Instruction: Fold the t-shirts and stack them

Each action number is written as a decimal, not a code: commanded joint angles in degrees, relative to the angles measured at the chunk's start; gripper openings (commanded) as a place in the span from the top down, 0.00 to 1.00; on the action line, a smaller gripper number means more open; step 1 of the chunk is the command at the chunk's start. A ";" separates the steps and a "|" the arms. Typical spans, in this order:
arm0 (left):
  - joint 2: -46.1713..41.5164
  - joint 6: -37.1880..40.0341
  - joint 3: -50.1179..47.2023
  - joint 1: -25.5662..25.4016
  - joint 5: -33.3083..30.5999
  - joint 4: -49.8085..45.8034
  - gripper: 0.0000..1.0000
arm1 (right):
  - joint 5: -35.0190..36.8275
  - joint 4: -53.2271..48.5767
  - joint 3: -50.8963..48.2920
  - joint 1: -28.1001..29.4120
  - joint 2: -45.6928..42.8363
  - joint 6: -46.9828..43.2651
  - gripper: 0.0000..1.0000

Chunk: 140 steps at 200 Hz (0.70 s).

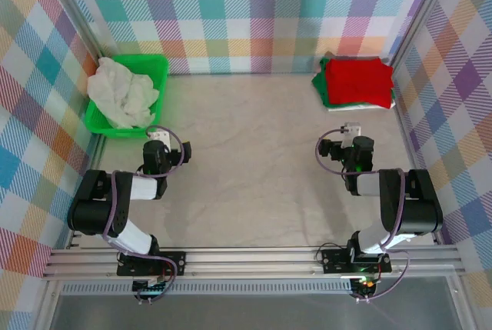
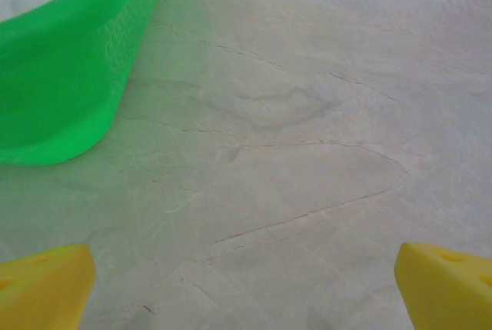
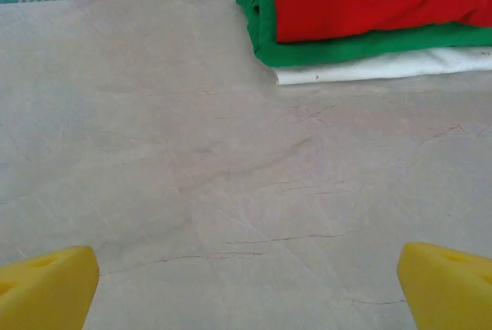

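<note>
At the far left of the table (image 1: pixel 254 161), around ten o'clock from where I sit between the arm bases, the green tray (image 1: pixel 159 76) holds a crumpled white t-shirt (image 1: pixel 119 95), heaped loose. At two o'clock, by the far right wall, lies the folded stack. It has a red t-shirt (image 1: pixel 357 80) on top, a green t-shirt (image 3: pixel 346 49) under it and a white folded layer (image 3: pixel 369 68) at the bottom. Their edges show in my right wrist view. My left gripper (image 1: pixel 157 137) hovers near the tray at its five o'clock. Its yellow fingers (image 2: pixel 46 288) are spread wide with nothing between them but bare tabletop. My right gripper (image 1: pixel 352 130) sits at six o'clock of the stack, apart from it, jaws likewise wide and empty.
</note>
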 commanded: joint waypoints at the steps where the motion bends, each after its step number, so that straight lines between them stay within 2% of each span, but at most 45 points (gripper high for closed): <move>1: 0.33 0.61 1.24 0.75 1.00 0.48 0.00 | -1.33 0.61 0.64 -0.04 -0.25 0.63 0.01; 140: 0.09 0.55 0.82 0.80 1.08 1.27 0.00 | -1.37 1.15 0.42 -0.01 -0.56 0.81 0.00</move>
